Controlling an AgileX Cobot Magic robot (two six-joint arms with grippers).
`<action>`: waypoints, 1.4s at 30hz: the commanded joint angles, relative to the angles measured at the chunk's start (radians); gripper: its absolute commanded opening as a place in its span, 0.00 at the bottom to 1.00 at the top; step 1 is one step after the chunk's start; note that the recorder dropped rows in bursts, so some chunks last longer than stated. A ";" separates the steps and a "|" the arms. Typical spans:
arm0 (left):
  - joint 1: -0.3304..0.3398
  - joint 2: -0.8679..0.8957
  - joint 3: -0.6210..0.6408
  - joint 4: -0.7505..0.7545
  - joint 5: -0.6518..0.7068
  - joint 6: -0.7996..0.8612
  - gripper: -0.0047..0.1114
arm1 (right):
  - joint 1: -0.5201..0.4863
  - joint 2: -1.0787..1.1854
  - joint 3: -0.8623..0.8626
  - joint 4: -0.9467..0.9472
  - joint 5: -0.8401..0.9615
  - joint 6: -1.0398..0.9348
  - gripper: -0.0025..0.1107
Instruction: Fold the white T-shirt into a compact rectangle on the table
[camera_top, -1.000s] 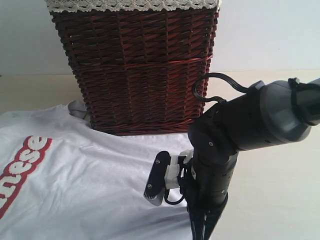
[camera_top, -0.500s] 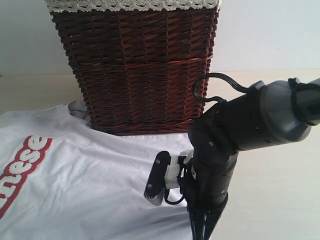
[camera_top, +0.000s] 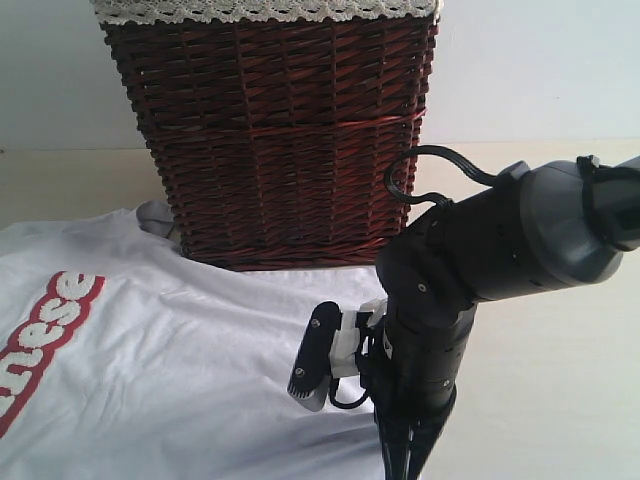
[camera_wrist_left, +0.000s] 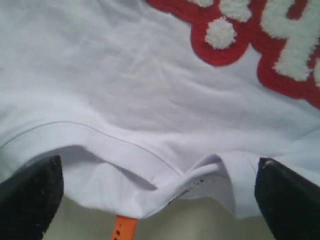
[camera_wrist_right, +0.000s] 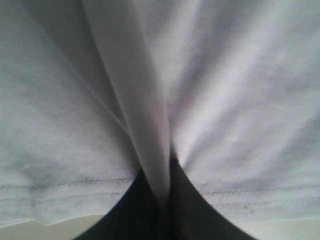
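White cotton stands as a raised ridge between the jaws of the right gripper (camera_wrist_right: 162, 200). They are closed tight on that pleat of the white T-shirt (camera_wrist_right: 240, 100), just inside its stitched hem. The left gripper (camera_wrist_left: 160, 200) has its jaws spread wide and holds nothing. Its fingers (camera_wrist_left: 30, 195) straddle a hem near the orange tag (camera_wrist_left: 123, 227), with the cloth edge lying between them and the red patch (camera_wrist_left: 247, 35) beyond.

Risk noted: only one side is secured. Should the right arm lift or carry its fold across alone, the garment would likely drag and skew over the table (camera_top: 560, 380), spoiling a square fold. The pinch is narrow; it may hold a single layer or slip free. The left jaws, if closed where they stand, could catch only the curled under-layer.

Location: the shirt lies spread on the table in front of the wicker basket (camera_top: 280, 150), its far edge apparently against the basket's foot.
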 joint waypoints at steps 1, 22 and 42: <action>0.001 0.046 0.010 0.000 -0.101 -0.104 0.94 | -0.004 0.015 0.003 0.007 -0.026 0.000 0.02; 0.020 0.164 0.000 0.122 -0.228 -0.098 0.94 | -0.004 0.015 0.003 0.019 -0.026 0.000 0.02; 0.095 0.172 -0.038 0.090 -0.209 -0.032 0.94 | -0.004 0.015 0.003 0.019 -0.026 0.000 0.02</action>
